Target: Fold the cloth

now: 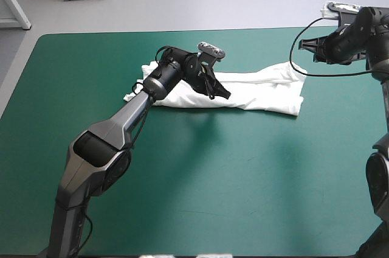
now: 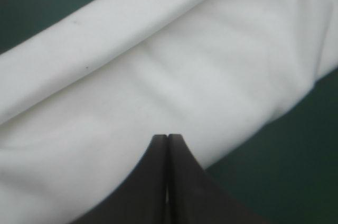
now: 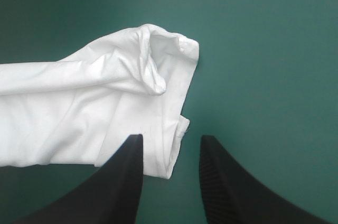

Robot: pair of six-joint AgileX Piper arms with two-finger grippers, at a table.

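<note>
T-shirt [image 1: 255, 90]: folded into a long strip, crosswise folds outstanding; left gripper [image 2: 167, 137] closed over its middle, right gripper [image 3: 171, 138] open above one end.

L arm [image 1: 115, 130] is being stretched fwd and inward, wrist being angled down, w/ the left end effector [image 2: 167, 137] being held w/ both black fingers pressed together in one pointed arch. R arm [image 1: 358, 33] is being held raised at the far right, the right end effector [image 3: 171, 138] being held w/ fingers apart.
</note>
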